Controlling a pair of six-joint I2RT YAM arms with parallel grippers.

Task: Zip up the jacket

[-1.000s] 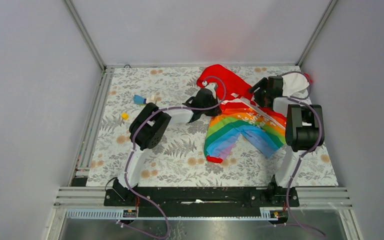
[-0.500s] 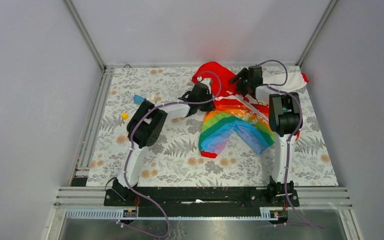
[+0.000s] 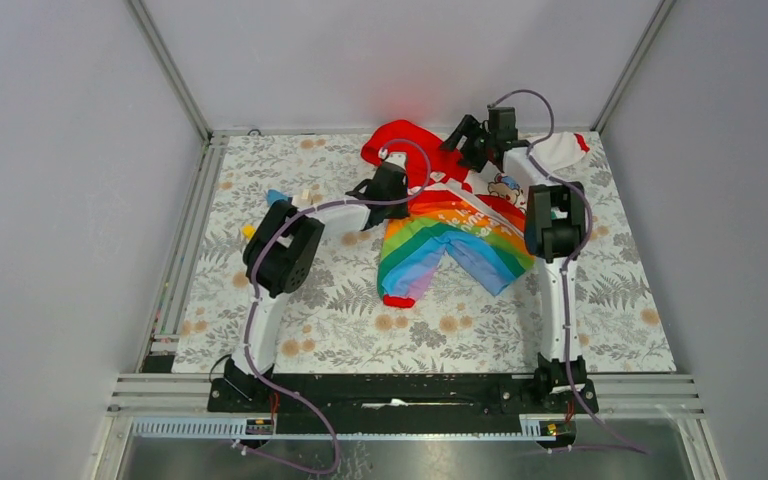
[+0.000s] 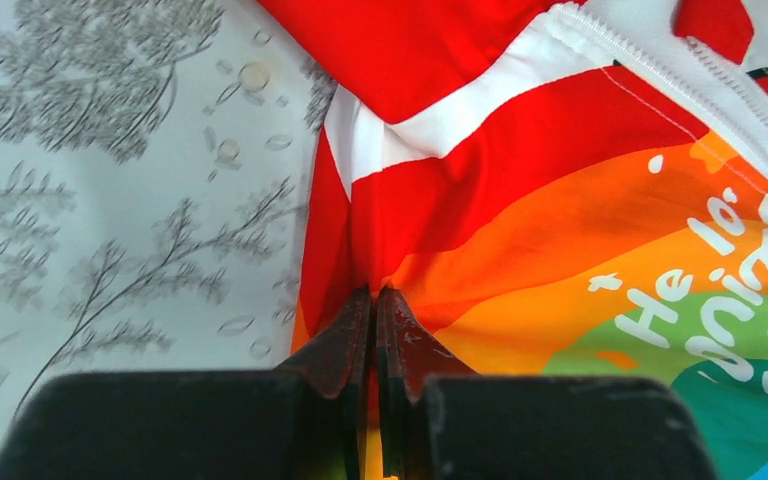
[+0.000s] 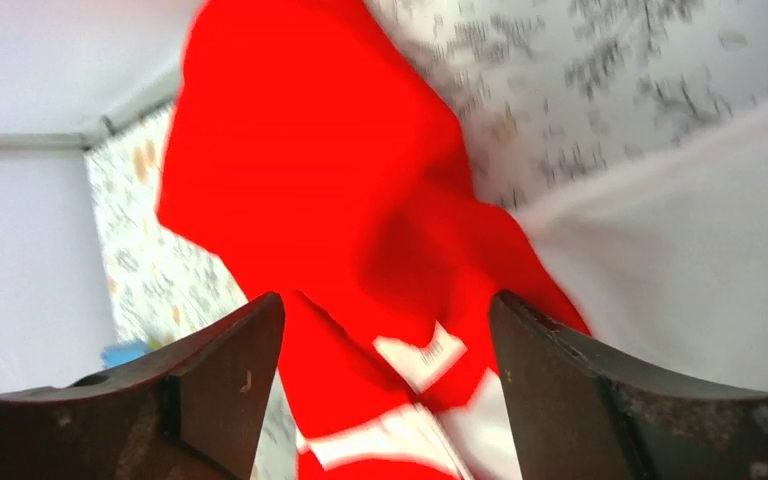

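— What is shown by the top external camera?

— The jacket point(image 3: 455, 235) is seen laid out on the flowered desk point(image 3: 340, 300), in the upper middle of the frame. Its long axis is set roughly top to bottom. The red hood point(image 3: 392, 140) is pointed at the upper edge and the rainbow hem at the lower. One white sleeve point(image 3: 558, 150) is stretched toward the upper right. White lettering is printed across the stripes, but it is too small to be read here. The left claw point(image 3: 397, 192) is placed at the jacket's left edge, and the right claw point(image 3: 463, 140) is held just right of the hood.

— And the left wrist view?

— The left claw point(image 4: 375, 305) is pressed together, with the jacket's point(image 4: 520, 200) red-and-orange edge pinched between its tips. "He lo" can be read in the lettering point(image 4: 705, 290) at the right of the frame. The lines beneath are cut off.

— The right wrist view?

— It is blurred. The right claw point(image 5: 385, 320) is spread wide with nothing gripped. The hood point(image 5: 310, 170) is seen between its fingers, and white cloth is seen at the right.
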